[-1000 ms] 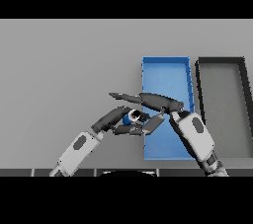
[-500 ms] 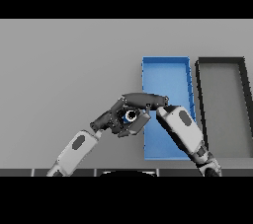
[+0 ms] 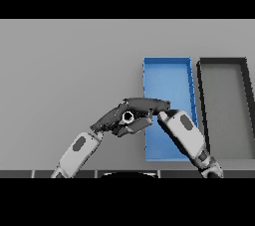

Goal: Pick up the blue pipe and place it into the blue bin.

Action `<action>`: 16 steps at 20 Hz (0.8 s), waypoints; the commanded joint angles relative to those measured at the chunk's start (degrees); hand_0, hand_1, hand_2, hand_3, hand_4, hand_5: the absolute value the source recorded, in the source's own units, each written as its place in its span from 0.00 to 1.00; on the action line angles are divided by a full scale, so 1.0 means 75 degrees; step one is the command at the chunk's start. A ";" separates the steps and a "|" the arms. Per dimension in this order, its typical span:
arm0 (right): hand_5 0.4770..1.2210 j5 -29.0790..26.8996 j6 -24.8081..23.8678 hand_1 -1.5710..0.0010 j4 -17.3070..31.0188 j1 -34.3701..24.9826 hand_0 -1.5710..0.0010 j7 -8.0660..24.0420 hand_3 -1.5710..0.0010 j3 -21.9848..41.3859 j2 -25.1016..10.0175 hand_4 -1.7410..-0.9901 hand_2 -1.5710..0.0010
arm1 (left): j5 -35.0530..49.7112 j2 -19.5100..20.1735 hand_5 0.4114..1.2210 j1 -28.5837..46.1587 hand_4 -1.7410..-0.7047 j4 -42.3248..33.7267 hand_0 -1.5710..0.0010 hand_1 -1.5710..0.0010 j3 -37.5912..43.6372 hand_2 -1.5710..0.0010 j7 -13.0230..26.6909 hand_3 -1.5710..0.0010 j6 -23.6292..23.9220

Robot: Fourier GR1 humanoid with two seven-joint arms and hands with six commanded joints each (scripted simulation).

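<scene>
The right hand [image 3: 147,104] reaches leftward from over the blue bin [image 3: 167,70] and meets the left hand [image 3: 112,119] just outside the bin's left wall. Between them sits the blue pipe [image 3: 128,117], of which only a small round end with a pale rim and a dark centre shows; the rest is hidden by the dark fingers. The right hand's fingers lie over the pipe and seem to be curled round it, so I judge it is grasping the pipe. The left hand is pressed in close beside it, but I cannot tell whether its fingers are clasping anything.

The pipe is therefore near the bin's left edge, not yet inside it, and whether it is touching the grey counter [image 3: 64,70] or lifted off it cannot be made out.

To do this step well, the hold should be firm on the pipe before any sideways travel, since a round thing may roll out of a loose clasp. The left hand would do best to draw clear so it does not drag the pipe. Then the pipe needs to rise above the bin's wall, pass over it to the right, and come down in the blue bin rather than the dark bin [image 3: 224,65] beside it.
</scene>
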 commanded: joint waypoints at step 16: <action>1.00 -0.0228 0.0111 0.00 -0.0074 -0.0014 0.00 0.0447 0.00 -0.0345 0.0403 0.33 0.00 | -0.1144 0.0664 0.28 -0.0411 0.82 0.0238 0.96 0.96 -0.0128 0.97 0.0144 0.96 -0.0209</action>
